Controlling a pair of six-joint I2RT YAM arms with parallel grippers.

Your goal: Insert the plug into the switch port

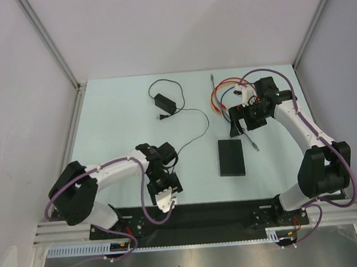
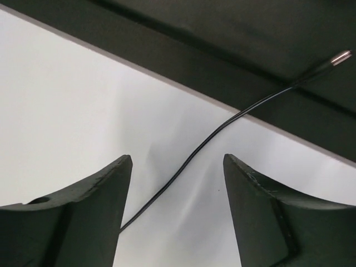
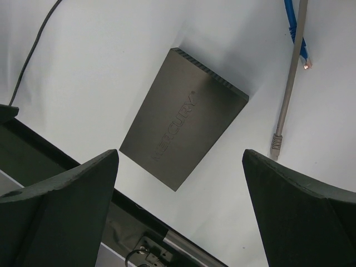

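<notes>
Left pincer (image 2: pixel 178 167): open, near the left of the table (image 1: pixel 116 126), fingers on either side of a thin black cord (image 2: pixel 211 133), not touching it.
Cord end (image 2: pixel 340 57): metal tip, over the black base strip (image 2: pixel 222 33).
Right pincer (image 3: pixel 181 154): open, empty, hovering above the black box.
Black box (image 3: pixel 183 119): flat, right of centre; its port cannot be made out.
Plug (image 3: pixel 276 143): on the grey cable (image 3: pixel 289 83), just right of the box's far end, apart.
Power adapter (image 1: pixel 163 102): far, left of centre.
</notes>
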